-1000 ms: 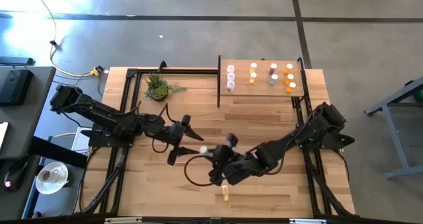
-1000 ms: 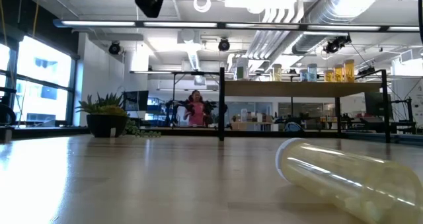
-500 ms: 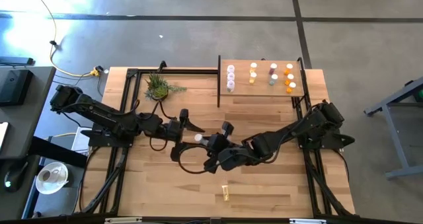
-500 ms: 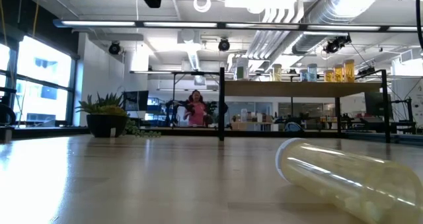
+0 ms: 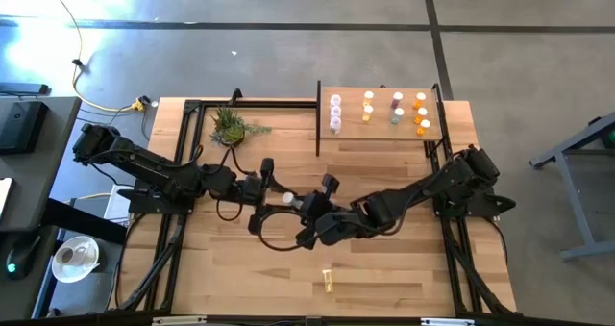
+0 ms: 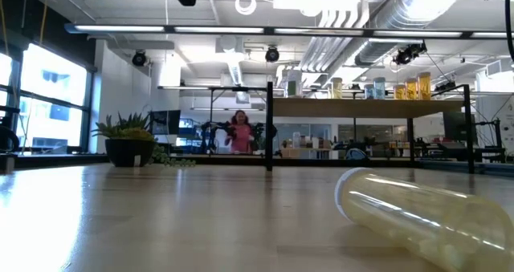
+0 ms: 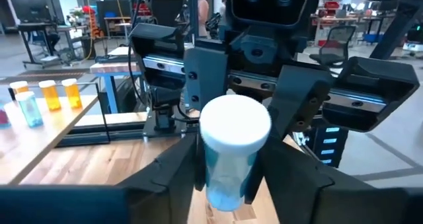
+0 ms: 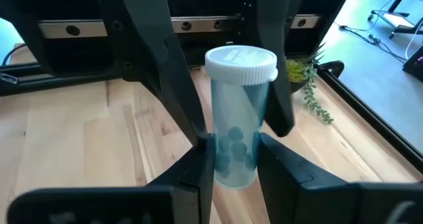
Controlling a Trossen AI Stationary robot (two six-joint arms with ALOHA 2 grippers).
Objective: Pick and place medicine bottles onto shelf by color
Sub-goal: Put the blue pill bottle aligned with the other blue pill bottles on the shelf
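– Blue bottle: where is it, and who has it?

– Your pale blue bottle (image 5: 286,200) is up off the table at mid-board, upright, white cap on top. Your left gripper (image 5: 278,198) is still closing around it from one side, and your right gripper (image 5: 306,209) has met it from the other. In the right wrist view, the right arm's own fingers (image 8: 195,163) press the bottle's lower body, while the left arm's dark fingers flank its upper part. It looks like a handover, with your right jaws holding the bottle and your left jaws still closing.

– How much of the sorting have you got done?

– Most of it, by my reading. Your shelf (image 5: 352,132) sits at the far right of the table and already carries 4 short columns of bottles. The left column (image 5: 335,112) looks purplish to clear, and the others run through orange and yellow tints. The low view shows pale blue ones up there too, though you can't match them to a column from above.

– And what is left?

– I see 2 bottles off the shelf. 1 is the blue one in your right gripper. The other is a yellow bottle (image 5: 329,282) lying on its side near the table's front edge, well apart from both arms. The plant (image 5: 229,126) at the back left is no part of the job.

– So what comes next?

– I'd expect your right jaws to let go, so the left arm can carry the blue bottle to the shelf. Then you collect the yellow one.
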